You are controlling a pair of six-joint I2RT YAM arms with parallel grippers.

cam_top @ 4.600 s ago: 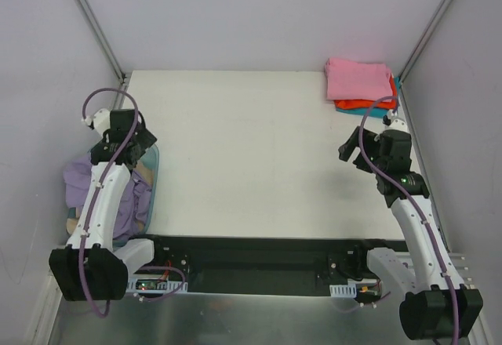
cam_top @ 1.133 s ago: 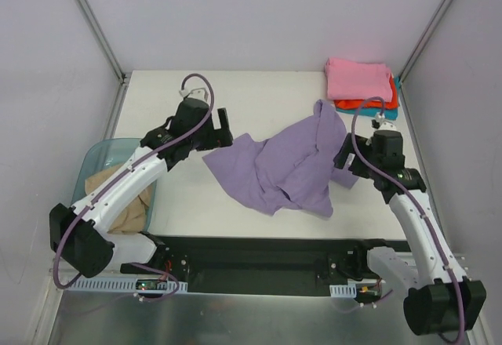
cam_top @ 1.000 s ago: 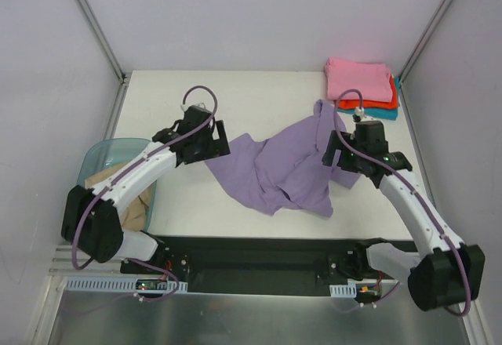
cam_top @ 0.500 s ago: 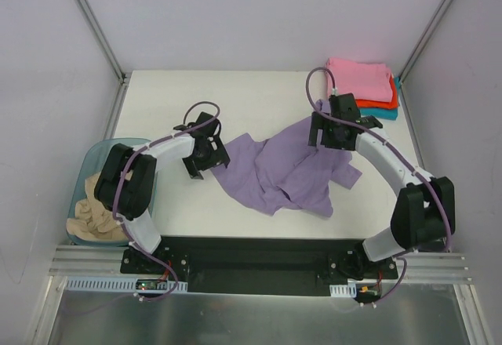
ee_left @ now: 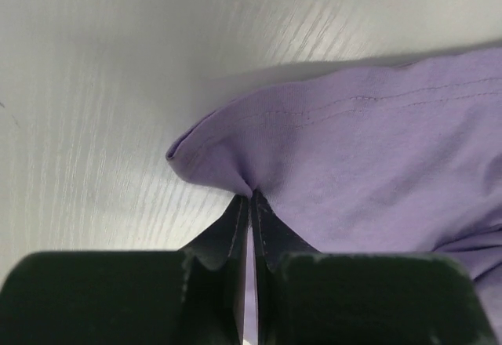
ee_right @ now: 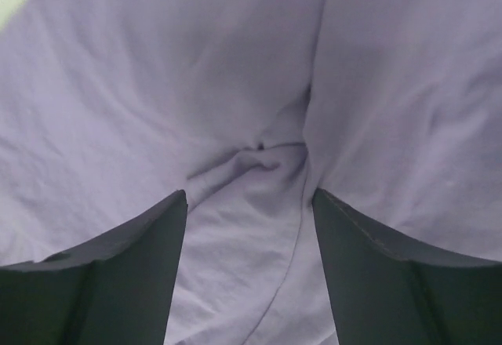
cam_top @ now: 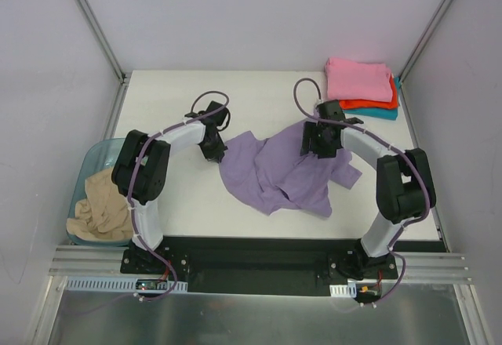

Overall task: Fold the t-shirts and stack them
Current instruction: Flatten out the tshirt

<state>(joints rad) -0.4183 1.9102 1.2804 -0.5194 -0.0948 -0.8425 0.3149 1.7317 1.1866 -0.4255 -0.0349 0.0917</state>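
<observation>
The lavender t-shirt (cam_top: pixel 282 174) lies crumpled on the white table. My left gripper (cam_top: pixel 216 146) is at its left edge and shut on a pinch of hem, seen up close in the left wrist view as the gripper (ee_left: pixel 251 196) nipping the lavender t-shirt (ee_left: pixel 369 165). My right gripper (cam_top: pixel 316 143) is moving just above the shirt's upper part. In the right wrist view the right gripper (ee_right: pixel 249 194) stands open, a bunched fold of the lavender t-shirt (ee_right: pixel 235 70) between its fingers. Pink (cam_top: pixel 359 78), orange-red (cam_top: pixel 367 103) and teal (cam_top: pixel 386 113) t-shirts are stacked at the back right corner.
A translucent pale-blue bin (cam_top: pixel 96 155) sits off the table's left edge with a tan t-shirt (cam_top: pixel 102 208) crumpled inside. Grey walls close in the table on three sides. Both arms reach inward over the table's middle.
Both arms swung inward and down over the lavender shirt. The left gripper closed on its left edge, and the right gripper's jaws narrowed over the upper part.
</observation>
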